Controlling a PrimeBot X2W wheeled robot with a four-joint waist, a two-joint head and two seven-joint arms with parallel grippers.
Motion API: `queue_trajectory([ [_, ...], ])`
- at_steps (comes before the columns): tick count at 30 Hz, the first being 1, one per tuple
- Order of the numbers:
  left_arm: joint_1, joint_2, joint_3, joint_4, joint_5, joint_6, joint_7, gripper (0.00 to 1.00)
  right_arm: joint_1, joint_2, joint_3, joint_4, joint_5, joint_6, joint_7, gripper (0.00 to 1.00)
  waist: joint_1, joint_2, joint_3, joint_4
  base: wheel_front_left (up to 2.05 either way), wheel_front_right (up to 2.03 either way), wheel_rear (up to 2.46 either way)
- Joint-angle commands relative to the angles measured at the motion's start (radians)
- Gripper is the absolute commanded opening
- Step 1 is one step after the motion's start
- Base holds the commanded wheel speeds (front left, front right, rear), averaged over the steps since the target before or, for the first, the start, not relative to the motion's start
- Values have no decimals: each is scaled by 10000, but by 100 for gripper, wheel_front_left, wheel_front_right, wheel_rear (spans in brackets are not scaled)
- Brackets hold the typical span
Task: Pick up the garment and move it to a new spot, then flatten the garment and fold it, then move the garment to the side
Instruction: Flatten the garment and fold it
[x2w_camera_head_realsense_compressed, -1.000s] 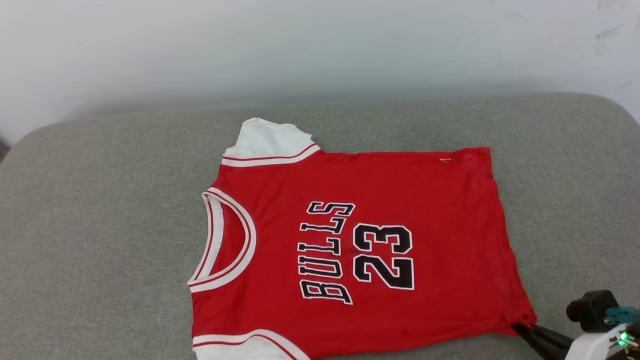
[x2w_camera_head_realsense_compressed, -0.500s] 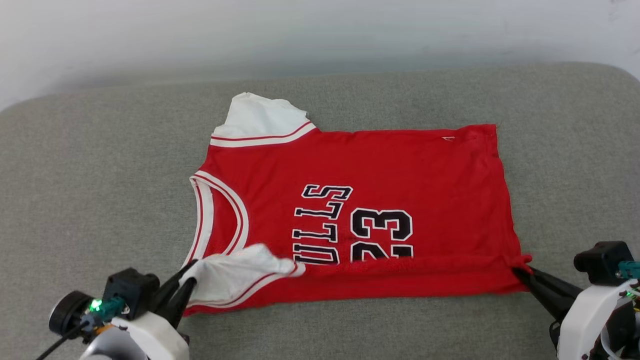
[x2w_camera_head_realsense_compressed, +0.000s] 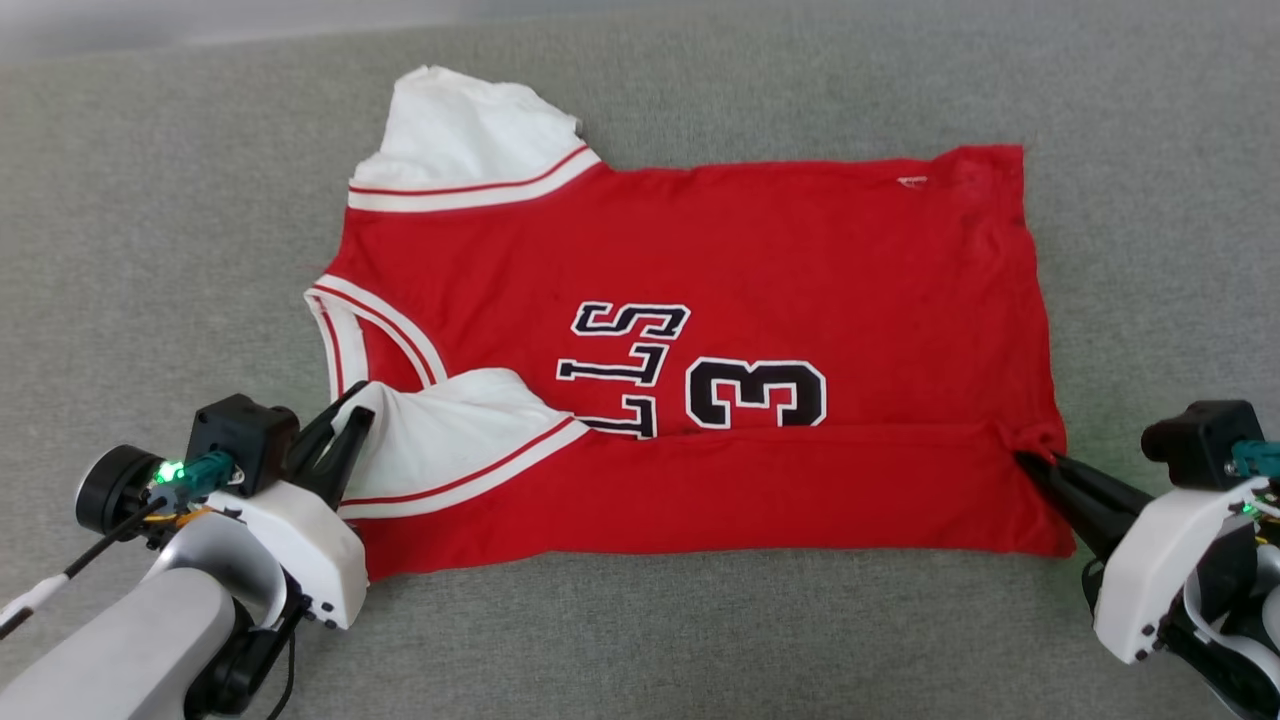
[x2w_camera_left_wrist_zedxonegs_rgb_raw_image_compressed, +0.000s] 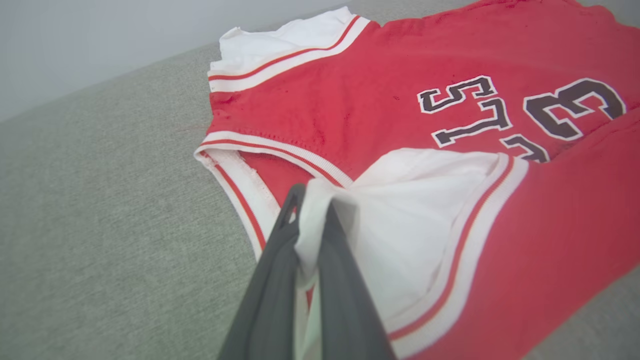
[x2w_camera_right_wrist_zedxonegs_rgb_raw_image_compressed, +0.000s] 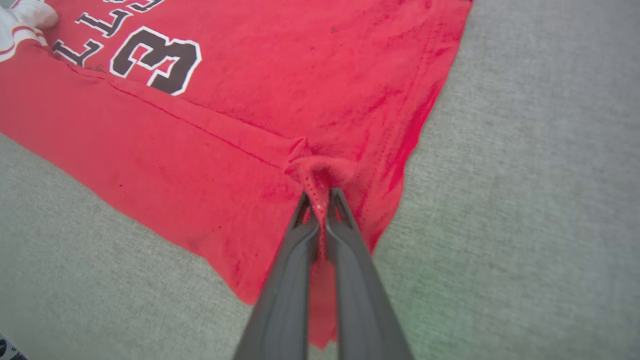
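Grey fabric surface (x2w_camera_head_realsense_compressed: 150, 250), pale wall strip (x2w_camera_head_realsense_compressed: 150, 20) along the top left. At lower left, left hand (x2w_camera_head_realsense_compressed: 366, 400), fingers pressed together on the near white sleeve (x2w_camera_head_realsense_compressed: 440, 440), sleeve drawn over the red front just beside the neckline (x2w_camera_head_realsense_compressed: 380, 320). Mid-surface, red shirt (x2w_camera_head_realsense_compressed: 780, 240) lying front up, collar end to the left, hem to the right, near edge folded over onto part of the black letters and number; far sleeve (x2w_camera_head_realsense_compressed: 450, 130) flat. At lower right, right hand (x2w_camera_head_realsense_compressed: 1024, 459) pinching the near hem corner, cloth bunched at the fingertips.
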Motion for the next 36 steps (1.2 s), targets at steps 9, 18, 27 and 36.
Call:
queue_trajectory([
  [9, -475, -944, -406, 2047, -8, -840, -215, 0, -636, 372, 417, 1063, 4, -8, 17, 0, -2, 0, 548, -4, 0, 0, 0],
  [18, -768, -778, -270, 2577, -93, -1090, -264, 100, -623, 307, 275, 630, -90, -5, -279, 100, -2, 0, -256, 305, 0, 0, 0],
  [27, -1490, 421, -245, 936, -657, -1313, 2093, 100, -275, 267, -178, 8, -344, -5, -145, 100, -2, 0, -799, 671, 0, 0, 0],
  [36, -2298, 1029, -590, -18, -2464, -1892, 6182, 100, -431, 414, -165, -309, -458, -5, 350, 100, -2, 0, -835, 645, 0, 0, 0],
])
